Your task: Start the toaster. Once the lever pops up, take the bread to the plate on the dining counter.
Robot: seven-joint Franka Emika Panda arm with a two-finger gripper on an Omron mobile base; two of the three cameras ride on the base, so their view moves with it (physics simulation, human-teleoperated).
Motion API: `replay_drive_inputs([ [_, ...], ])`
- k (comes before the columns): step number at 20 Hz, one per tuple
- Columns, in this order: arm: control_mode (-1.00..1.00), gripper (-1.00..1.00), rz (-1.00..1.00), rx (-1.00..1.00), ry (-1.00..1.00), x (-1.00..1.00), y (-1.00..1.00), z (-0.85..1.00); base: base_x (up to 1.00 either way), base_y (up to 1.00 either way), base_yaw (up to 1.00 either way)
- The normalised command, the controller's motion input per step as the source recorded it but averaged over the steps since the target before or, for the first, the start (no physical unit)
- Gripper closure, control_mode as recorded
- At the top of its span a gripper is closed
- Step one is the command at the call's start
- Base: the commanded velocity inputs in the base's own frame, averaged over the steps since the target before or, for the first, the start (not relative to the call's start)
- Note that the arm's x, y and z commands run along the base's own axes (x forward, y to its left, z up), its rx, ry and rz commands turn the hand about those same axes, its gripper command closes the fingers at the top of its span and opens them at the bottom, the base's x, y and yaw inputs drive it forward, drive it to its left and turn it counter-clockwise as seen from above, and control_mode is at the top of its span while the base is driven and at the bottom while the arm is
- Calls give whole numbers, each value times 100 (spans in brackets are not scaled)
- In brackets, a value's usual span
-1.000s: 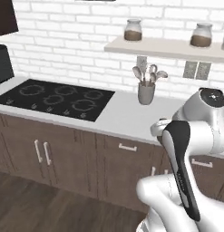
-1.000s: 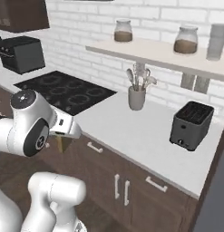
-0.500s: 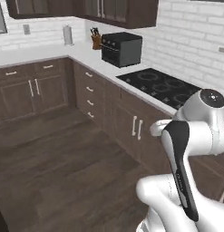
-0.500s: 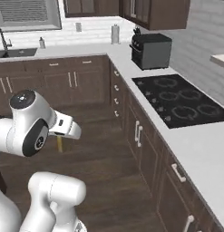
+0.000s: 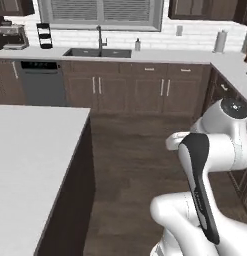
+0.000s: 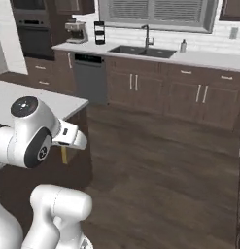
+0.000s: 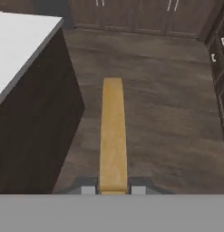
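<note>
Gripper (image 7: 113, 190): its two fingers are pinching the bread, closed tight on its near end.
Bread (image 7: 113, 136): the slice is sticking straight out from the fingers, edge-on, hanging over the dark wood floor (image 7: 168, 113).
Dining counter (image 7: 16, 45): its white top is showing to the left, apart from the bread.
Sink (image 5: 97, 52): sitting under the window on the far counter.
</note>
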Motion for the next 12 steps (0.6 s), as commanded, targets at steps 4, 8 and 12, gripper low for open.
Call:
replay_drive_inputs([
  [4, 100, 100, 0, 0, 0, 0, 0, 0, -9, 0, 100],
  [8, 100, 100, 0, 0, 0, 0, 0, 0, -71, 36, 88],
  [12, 100, 100, 0, 0, 0, 0, 0, 0, -58, 73, 88],
])
